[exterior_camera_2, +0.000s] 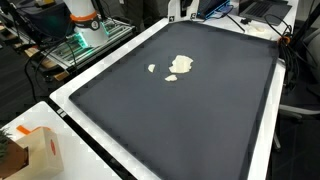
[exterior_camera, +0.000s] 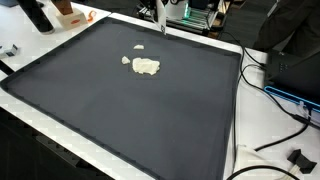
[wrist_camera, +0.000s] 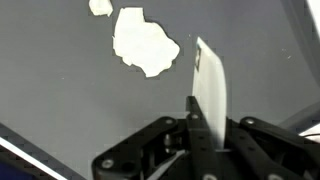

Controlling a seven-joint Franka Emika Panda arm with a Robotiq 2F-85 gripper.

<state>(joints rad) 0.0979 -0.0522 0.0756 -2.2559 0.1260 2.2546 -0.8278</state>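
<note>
Two black fingers (wrist_camera: 196, 130) are pinching a thin white paper strip (wrist_camera: 209, 85) above the dark grey tabletop mat (wrist_camera: 60, 100), near a ragged white scrap (wrist_camera: 145, 40); a firm, steady squeeze seems wise.

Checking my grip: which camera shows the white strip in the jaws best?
The wrist view: the white strip stands large, its lower end pinched between the jaws. In both exterior views it is too small to tell at the far edge of the black mat.

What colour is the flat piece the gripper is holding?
White; the flat piece in the gripper shows best in the wrist view.
</note>
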